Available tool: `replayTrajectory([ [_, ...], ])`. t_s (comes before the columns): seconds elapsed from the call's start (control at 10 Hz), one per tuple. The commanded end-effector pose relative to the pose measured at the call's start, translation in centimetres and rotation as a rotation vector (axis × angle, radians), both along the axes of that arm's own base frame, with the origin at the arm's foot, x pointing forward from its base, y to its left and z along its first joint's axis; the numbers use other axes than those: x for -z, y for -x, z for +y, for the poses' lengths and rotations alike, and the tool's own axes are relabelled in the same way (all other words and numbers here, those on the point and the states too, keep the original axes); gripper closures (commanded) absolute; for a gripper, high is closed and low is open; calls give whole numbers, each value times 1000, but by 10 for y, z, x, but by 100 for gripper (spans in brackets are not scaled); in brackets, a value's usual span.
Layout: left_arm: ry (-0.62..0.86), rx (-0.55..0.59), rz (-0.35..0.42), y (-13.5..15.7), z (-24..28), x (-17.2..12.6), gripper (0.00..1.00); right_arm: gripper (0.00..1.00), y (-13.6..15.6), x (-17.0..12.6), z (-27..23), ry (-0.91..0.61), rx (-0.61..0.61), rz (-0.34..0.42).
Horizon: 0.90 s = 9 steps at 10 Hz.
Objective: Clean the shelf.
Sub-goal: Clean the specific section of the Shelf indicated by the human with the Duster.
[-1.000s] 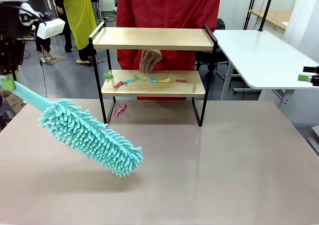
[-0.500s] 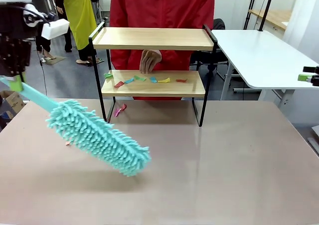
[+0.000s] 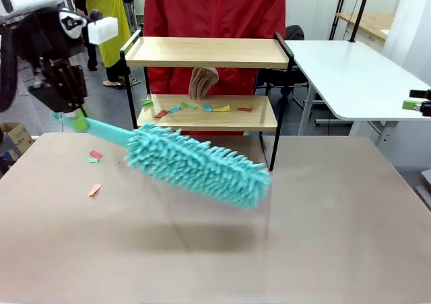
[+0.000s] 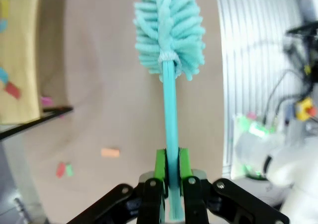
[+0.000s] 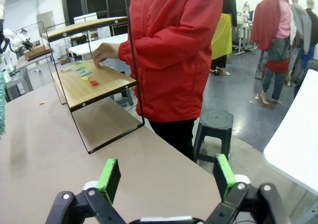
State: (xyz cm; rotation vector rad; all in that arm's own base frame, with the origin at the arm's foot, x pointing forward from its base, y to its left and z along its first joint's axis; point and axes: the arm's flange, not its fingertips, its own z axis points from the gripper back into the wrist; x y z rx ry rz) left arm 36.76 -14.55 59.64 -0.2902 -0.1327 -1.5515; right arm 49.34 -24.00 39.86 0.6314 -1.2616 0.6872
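The shelf [image 3: 205, 51] stands at the far side of the table, two wooden boards in a black frame. Several coloured paper scraps [image 3: 195, 107] lie on its lower board, where the person's hand [image 3: 201, 81] rests. My left gripper [image 3: 74, 118] is shut on the handle of a teal fluffy duster [image 3: 199, 166], whose head hangs over the table in front of the shelf. The left wrist view shows the duster [image 4: 169, 28] running straight out from the green pads [image 4: 160, 164]. My right gripper [image 5: 164, 177] is open and holds nothing, off to the shelf's [image 5: 94, 85] side.
A few paper scraps [image 3: 94, 189] lie on the table at the left, and a pink one [image 3: 161, 147] lies under the shelf. A person in a red jacket [image 3: 215, 7] stands behind the shelf. A white table [image 3: 357, 75] is at the back right.
My left arm has swung the duster to the right, from the table's left toward the front of the shelf. Scraps on the left of the table have come into sight.
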Motion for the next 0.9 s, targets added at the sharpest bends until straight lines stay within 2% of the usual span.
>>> replayTrajectory([
  [0.0,115,-129,-2,16,-20,7,87,0,0,-2,2,2,1,-3],
  [0.2,119,-333,97,23,-47,7,87,0,0,-2,2,2,1,-3],
  [0.4,107,-554,130,34,-77,1,87,0,0,-2,2,2,1,-3],
  [0.5,63,-696,104,38,-84,-3,87,0,0,-2,2,2,1,-3],
  [0.6,107,-747,81,41,-89,-9,87,0,0,-2,2,2,1,-3],
  [0.8,78,-872,12,43,-100,-18,87,0,0,-2,2,2,1,-3],
])
